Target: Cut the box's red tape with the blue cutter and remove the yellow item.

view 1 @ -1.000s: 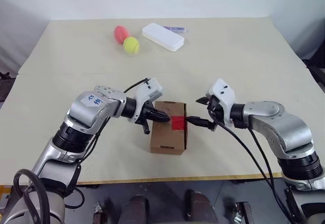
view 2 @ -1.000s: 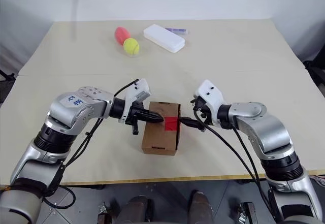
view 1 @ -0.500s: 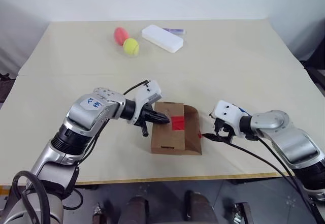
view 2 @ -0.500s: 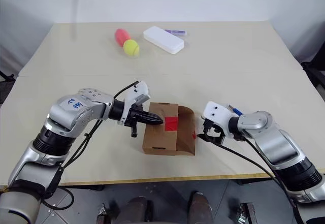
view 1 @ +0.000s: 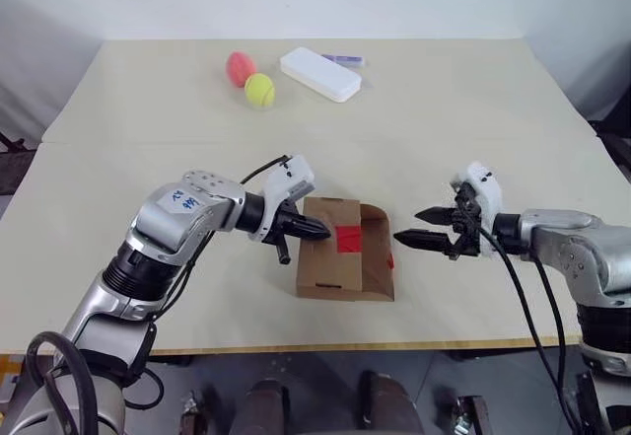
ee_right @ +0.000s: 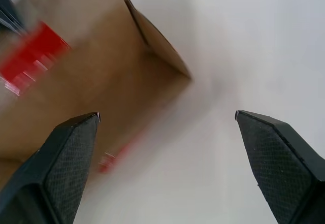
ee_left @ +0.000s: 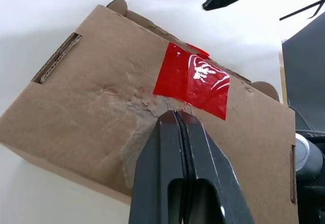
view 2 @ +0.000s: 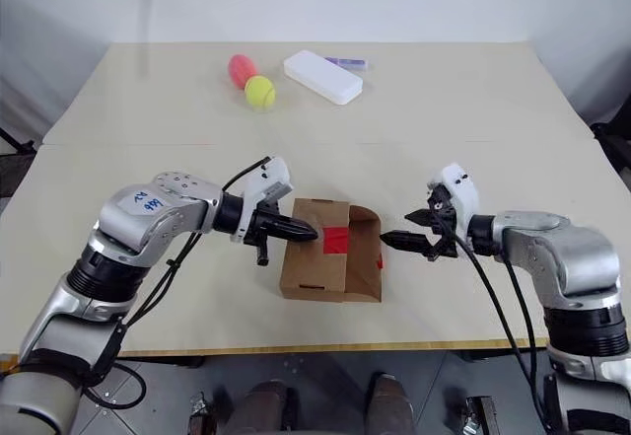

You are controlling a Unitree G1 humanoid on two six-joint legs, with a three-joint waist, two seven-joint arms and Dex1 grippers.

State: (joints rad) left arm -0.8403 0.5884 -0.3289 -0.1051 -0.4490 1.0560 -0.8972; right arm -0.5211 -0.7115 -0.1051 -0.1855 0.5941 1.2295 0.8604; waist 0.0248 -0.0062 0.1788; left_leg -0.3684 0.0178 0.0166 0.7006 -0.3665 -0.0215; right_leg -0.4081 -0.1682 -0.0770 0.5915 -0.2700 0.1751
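From the head, the small brown cardboard box (view 1: 340, 257) sits near the table's front edge, side flap folded out, between the left gripper (view 1: 317, 227), pressed together against its top, and the spread, empty right gripper (view 1: 414, 228). The left wrist view shows scuffed, torn card beside the glossy red tape patch (ee_left: 196, 80). The right wrist view, blurred, shows textured black fingers (ee_right: 66, 158) wide apart before what seems the open flap.

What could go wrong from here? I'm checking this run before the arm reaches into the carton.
1. The left gripper is shut and only presses its tips on top of the box; a tug at the open flap could slide or tip the carton.
2. The right gripper stands wide open beside that flap and could catch its edge instead of entering.
3. The red tape partly clings on, perhaps snagging.
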